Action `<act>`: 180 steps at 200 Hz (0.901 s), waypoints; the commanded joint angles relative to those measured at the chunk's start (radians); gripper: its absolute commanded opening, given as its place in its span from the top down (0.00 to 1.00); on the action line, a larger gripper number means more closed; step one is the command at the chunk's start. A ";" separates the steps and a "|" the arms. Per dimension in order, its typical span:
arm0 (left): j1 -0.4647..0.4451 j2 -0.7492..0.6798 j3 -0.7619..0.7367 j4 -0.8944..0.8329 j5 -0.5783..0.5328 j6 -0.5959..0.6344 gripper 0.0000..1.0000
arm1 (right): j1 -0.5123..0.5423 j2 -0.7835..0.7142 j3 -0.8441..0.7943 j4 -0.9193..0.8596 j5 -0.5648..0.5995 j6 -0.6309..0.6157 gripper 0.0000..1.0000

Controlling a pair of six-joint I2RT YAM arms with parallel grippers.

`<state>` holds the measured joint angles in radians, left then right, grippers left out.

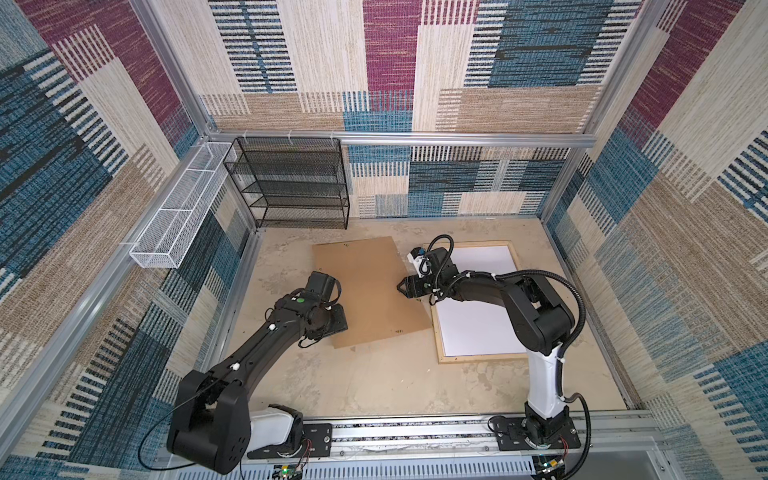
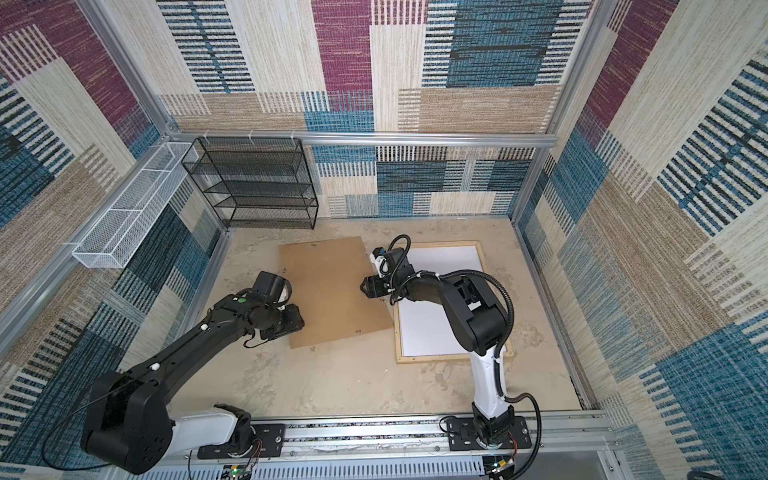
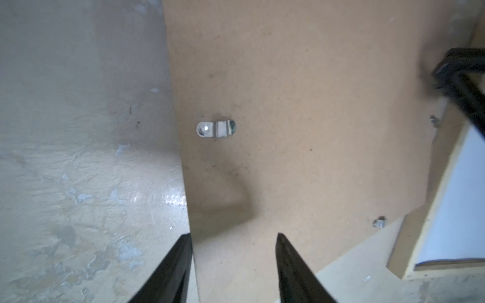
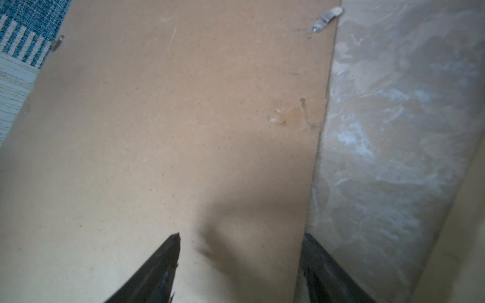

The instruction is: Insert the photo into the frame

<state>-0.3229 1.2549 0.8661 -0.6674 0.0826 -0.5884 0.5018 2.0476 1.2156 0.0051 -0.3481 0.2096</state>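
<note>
Hovering over the backing board [image 1: 370,286], one gripper per long edge: left gripper [image 3: 232,236] at its left edge, right gripper [image 4: 241,236] at its right edge. Both have jaws spread and grip nothing. The photo [image 1: 478,324] appears to lie white back up inside the frame [image 1: 478,358], flat on the right half of the table [image 1: 374,386]. No print side shows, so that is a judgement. The board lies just left of the frame, long axis far-to-near like the frame's but skewed, its near-right corner meeting the frame's left rail. Likely next: the board shifts rightward over the photo, squared up first. The right arm is nearer, already reaching across the frame.
</note>
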 commanded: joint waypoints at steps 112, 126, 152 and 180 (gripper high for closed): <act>0.005 -0.319 -0.105 0.266 0.082 -0.181 0.46 | 0.006 -0.007 -0.060 -0.169 -0.149 0.082 0.26; 0.005 -0.338 -0.120 0.296 0.074 -0.198 0.46 | 0.006 -0.009 -0.062 -0.166 -0.152 0.084 0.26; 0.005 -0.363 -0.118 0.307 0.058 -0.194 0.47 | 0.006 -0.012 -0.063 -0.165 -0.154 0.083 0.26; 0.006 -0.368 -0.116 0.311 0.074 -0.187 0.54 | 0.006 -0.012 -0.065 -0.160 -0.162 0.083 0.26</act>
<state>-0.3168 0.8906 0.7475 -0.4263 0.1173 -0.7662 0.5030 2.0209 1.1667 0.0322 -0.4686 0.2546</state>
